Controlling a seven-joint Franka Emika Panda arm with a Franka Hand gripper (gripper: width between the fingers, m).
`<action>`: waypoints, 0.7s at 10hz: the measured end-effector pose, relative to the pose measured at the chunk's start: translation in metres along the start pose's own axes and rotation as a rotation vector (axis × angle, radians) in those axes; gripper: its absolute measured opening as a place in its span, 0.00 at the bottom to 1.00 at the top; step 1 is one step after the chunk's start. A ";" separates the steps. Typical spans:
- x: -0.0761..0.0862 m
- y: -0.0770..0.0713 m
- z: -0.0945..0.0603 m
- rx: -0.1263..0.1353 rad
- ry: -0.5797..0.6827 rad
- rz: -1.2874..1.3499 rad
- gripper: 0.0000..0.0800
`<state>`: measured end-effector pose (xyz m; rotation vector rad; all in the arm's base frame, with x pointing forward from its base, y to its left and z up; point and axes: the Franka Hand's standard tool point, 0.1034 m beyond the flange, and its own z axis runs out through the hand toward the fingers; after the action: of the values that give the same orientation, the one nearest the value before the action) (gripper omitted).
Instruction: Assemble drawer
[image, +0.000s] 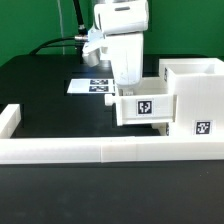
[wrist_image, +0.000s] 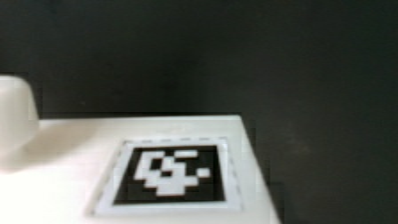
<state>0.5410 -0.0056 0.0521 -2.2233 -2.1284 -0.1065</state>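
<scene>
Hanging over the middle of the black tabletop (image: 40, 90), the white robot arm (image: 118, 25) reaches straight down to a small white drawer box (image: 146, 106), and its hand (image: 128, 84) sits at the box's upper rim. Whether the fingers are spread or pinching the rim cannot be told; they are hidden behind the box wall in the exterior view and out of frame in the wrist view. The drawer box stands upright with a tagged face (image: 144, 107) turned toward the exterior camera, its long axis running across the exterior view, and it touches the larger drawer housing (image: 195, 95) on the exterior view's right. The housing also stands upright, open upward, with a tag (image: 203, 128) low on its front. A white L-shaped fence (image: 90, 151) runs along the near edge. The marker board (image: 92, 86) lies flat behind the box. The wrist view shows a flat white panel surface (wrist_image: 71, 155) bearing a blurred tag (wrist_image: 171, 172).
</scene>
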 end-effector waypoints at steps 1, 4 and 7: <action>0.000 0.000 0.000 0.000 -0.001 0.013 0.06; 0.001 0.000 0.001 -0.003 0.001 0.022 0.06; 0.001 0.000 0.001 -0.003 0.001 0.021 0.06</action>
<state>0.5409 -0.0042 0.0515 -2.2463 -2.1055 -0.1097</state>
